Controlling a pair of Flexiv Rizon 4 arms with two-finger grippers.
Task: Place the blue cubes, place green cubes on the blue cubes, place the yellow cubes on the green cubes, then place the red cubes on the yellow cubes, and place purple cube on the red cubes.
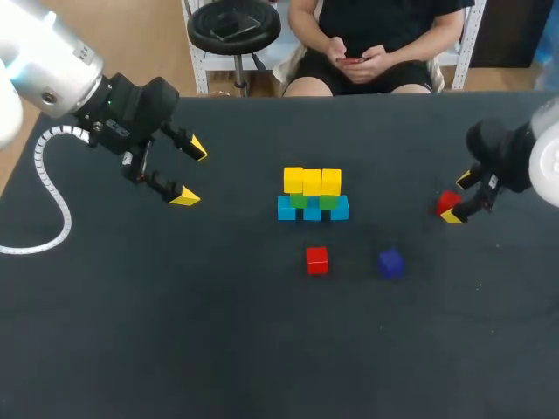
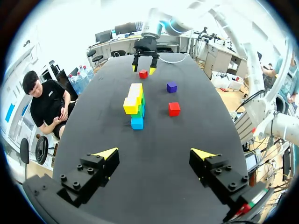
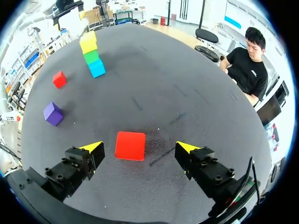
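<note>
Dark tabletop [image 1: 175,349], right gripper [image 3: 139,148] poised around a red cube [image 3: 130,145].
We hold that gripper spread wide, the cube lying on the tabletop between its fingers, touched by neither and nearer one of them; our left gripper [image 1: 192,175] hangs open and empty, well apart from the stack. Mid-table, yellow cubes [image 1: 312,181] sit on green cubes [image 1: 313,200] over blue cubes [image 1: 312,209], with a second red cube [image 1: 316,260] and the purple cube [image 1: 390,263] loose nearby. We judge the risk lies in the closing: an off-centre squeeze could shove or twist the cube, and a skewed hold might nudge the yellow row at set-down.
</note>
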